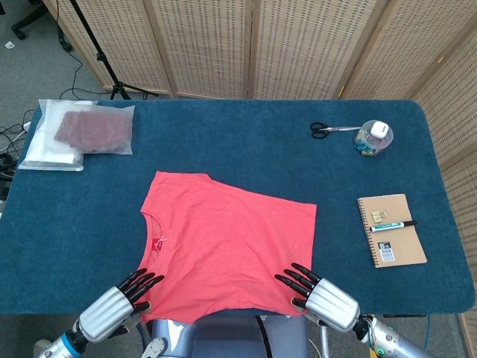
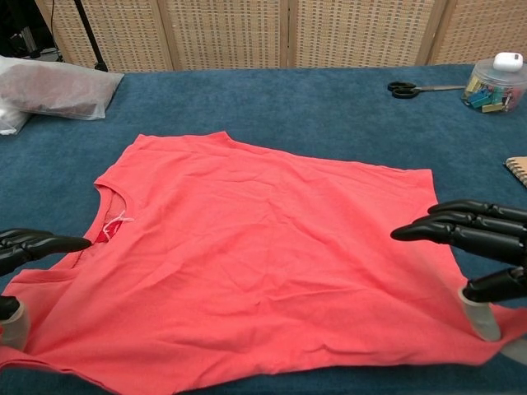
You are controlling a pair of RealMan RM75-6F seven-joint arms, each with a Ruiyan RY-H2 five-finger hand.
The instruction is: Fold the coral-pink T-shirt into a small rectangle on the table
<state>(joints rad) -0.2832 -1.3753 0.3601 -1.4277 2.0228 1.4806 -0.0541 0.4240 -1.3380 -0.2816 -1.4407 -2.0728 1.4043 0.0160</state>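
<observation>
The coral-pink T-shirt (image 1: 223,246) is spread out with its collar to the left and its near side held up off the table; its near edge reaches the table's front edge and hangs slightly over it. My left hand (image 1: 112,307) grips the near left corner, its dark fingers over the cloth and its thumb at the hem. My right hand (image 1: 319,298) holds the near right corner the same way. In the chest view the T-shirt (image 2: 247,255) fills the foreground, with the left hand (image 2: 37,244) and right hand (image 2: 473,239) at its two near corners.
On the blue table (image 1: 246,134), a plastic bag of dark cloth (image 1: 89,130) sits at the back left. Scissors (image 1: 328,130) and a clip jar (image 1: 373,137) are at the back right. A notebook (image 1: 390,230) with a pen lies at the right.
</observation>
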